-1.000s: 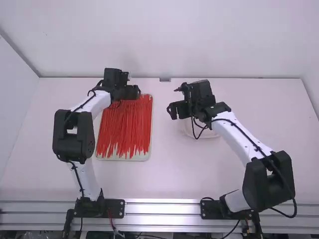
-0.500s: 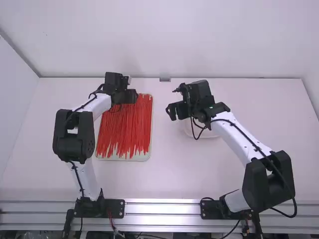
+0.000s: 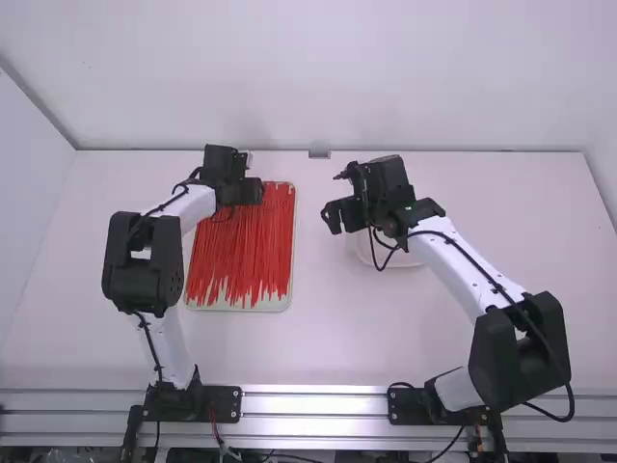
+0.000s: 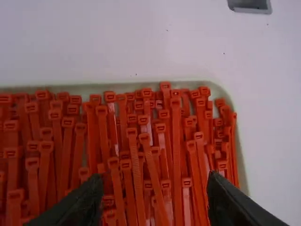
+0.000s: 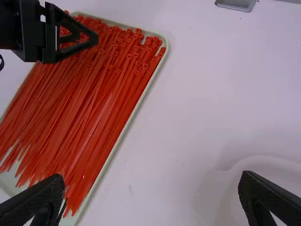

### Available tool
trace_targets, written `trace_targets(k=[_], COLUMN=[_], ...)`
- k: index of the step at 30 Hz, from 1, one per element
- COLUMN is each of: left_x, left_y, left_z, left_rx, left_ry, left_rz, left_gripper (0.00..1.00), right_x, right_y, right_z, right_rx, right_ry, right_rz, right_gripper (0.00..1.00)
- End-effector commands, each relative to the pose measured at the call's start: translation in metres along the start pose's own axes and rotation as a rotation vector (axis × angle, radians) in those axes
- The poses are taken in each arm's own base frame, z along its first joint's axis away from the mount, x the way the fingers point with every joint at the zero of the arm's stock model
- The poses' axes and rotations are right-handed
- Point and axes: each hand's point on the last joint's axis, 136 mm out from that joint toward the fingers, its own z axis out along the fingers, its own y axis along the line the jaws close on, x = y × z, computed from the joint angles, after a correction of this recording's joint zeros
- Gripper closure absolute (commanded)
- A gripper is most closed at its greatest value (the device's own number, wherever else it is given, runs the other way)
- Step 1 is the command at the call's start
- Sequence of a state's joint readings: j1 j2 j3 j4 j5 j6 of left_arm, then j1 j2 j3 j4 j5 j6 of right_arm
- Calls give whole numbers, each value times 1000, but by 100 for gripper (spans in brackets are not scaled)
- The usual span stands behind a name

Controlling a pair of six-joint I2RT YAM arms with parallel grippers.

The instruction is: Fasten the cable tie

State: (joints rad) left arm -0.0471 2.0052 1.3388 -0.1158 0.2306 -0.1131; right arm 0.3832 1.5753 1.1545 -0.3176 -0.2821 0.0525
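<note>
Left claw (image 4: 153,186) over near-to-far ties (image 3: 241,246), heads far

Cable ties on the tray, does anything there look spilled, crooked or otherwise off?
Nothing stands out. The ties lie inside the tray, and none has visibly spilled onto the table. Most run parallel; a few near the head end cross the others at a slant, which is ordinary for a loose pile.

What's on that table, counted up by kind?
Robot arms: 2 (left arm, right arm)
Tray: 1
Orange cable ties: 1 pile, too many to count singly
Translucent dish: 1
Small grey fitting at the far edge: 1
Total: 6 things, counting the pile as one
</note>
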Motion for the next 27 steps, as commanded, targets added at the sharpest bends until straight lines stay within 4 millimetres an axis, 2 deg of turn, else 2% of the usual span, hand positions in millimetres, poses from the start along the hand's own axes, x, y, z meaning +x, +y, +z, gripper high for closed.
trace_targets(k=[1, 9, 13, 16, 20, 21, 27], left_x=[8, 20, 24, 20, 18, 18, 21], left_y=[-1, 2, 4, 3, 5, 6, 8], left_z=[5, 16, 21, 22, 22, 22, 27], left_rx=[-7, -11, -12, -10, -11, -12, -14], left_ry=[21, 55, 65, 48, 38, 40, 43], left_rz=[0, -32, -35, -31, -30, -33, -33], left_gripper=[41, 36, 36, 37, 46, 51, 60], right_x=[-9, -9, -8, -7, -7, -8, -7], right_y=[1, 1, 1, 1, 1, 1, 1], right_z=[-2, -2, -2, -2, -2, -2, -2], right_rx=[-5, -5, -4, -5, -4, -4, -4], right_ry=[-16, -14, -11, -7, -8, -8, -8], right_rz=[-4, -3, -2, 0, -1, -1, -1], right_gripper=[1, 2, 1, 1, 1, 2, 2])
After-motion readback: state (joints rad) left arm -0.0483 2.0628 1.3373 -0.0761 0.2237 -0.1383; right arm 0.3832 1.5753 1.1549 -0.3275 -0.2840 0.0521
